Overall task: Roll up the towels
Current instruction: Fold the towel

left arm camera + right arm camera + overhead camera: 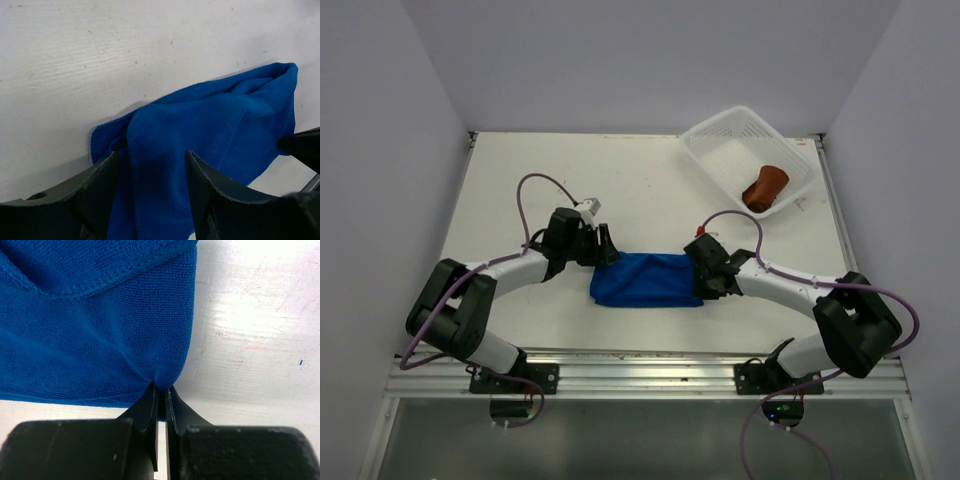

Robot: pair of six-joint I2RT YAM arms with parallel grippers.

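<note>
The blue towel lies folded and bunched at the middle of the table. My left gripper is at its left end. In the left wrist view the fingers stand apart astride a raised fold of the blue towel, jaws open. My right gripper is at the towel's right end. In the right wrist view my right gripper is shut on a pinched corner of the blue towel. The rust-brown towel lies rolled inside the basket.
A white mesh basket stands tilted at the back right of the table, near the right wall. Purple cables loop over both arms. The metal rail runs along the near edge.
</note>
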